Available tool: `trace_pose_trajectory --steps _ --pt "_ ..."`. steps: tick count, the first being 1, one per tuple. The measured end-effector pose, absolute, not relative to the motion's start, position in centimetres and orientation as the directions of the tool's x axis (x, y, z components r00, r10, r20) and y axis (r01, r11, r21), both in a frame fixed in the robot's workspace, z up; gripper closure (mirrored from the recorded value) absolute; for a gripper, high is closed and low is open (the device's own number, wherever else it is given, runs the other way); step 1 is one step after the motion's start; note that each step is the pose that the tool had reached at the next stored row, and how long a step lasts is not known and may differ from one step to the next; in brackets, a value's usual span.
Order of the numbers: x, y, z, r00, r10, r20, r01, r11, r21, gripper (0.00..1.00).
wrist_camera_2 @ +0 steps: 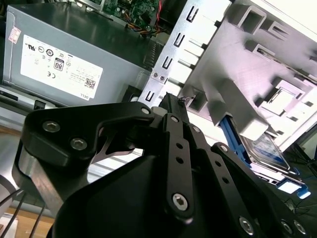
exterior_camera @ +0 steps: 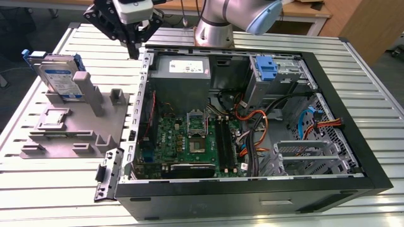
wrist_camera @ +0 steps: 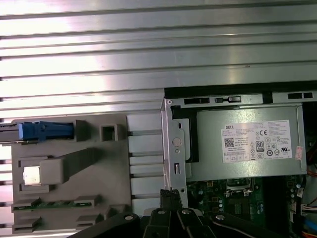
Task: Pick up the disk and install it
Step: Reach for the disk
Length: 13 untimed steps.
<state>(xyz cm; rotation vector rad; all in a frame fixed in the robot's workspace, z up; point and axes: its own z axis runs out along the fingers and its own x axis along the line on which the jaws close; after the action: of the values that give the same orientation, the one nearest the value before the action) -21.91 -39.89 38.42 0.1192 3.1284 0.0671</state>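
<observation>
The disk (exterior_camera: 60, 81) stands upright in a slot of the grey fixture (exterior_camera: 69, 135) at the exterior view's left, silver with a white and blue label and blue side rails. It appears edge-on as a blue rail (wrist_camera: 45, 131) in the first wrist view, and partly behind the fixture (wrist_camera_2: 267, 148) in the second. My gripper (exterior_camera: 133, 55) hangs above the back left corner of the open computer case, to the right of the disk and apart from it. Its fingers (wrist_camera: 171, 196) are shut together on nothing, tips (wrist_camera_2: 171, 99) over the case's edge.
The open case (exterior_camera: 252, 189) lies on a slatted metal table (exterior_camera: 57, 189). Inside are a grey power supply (exterior_camera: 183, 71), a motherboard (exterior_camera: 196, 142), orange and black cables, a blue latch piece (exterior_camera: 268, 71) and a metal drive cage (exterior_camera: 303, 156). The fixture also carries smaller parts.
</observation>
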Motion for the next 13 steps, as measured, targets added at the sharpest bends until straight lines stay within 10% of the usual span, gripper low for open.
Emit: trace_pose_trajectory --steps 13 --pt "-22.80 -39.71 38.39 -0.997 0.076 -0.009 0.076 0.996 0.043 0.90"
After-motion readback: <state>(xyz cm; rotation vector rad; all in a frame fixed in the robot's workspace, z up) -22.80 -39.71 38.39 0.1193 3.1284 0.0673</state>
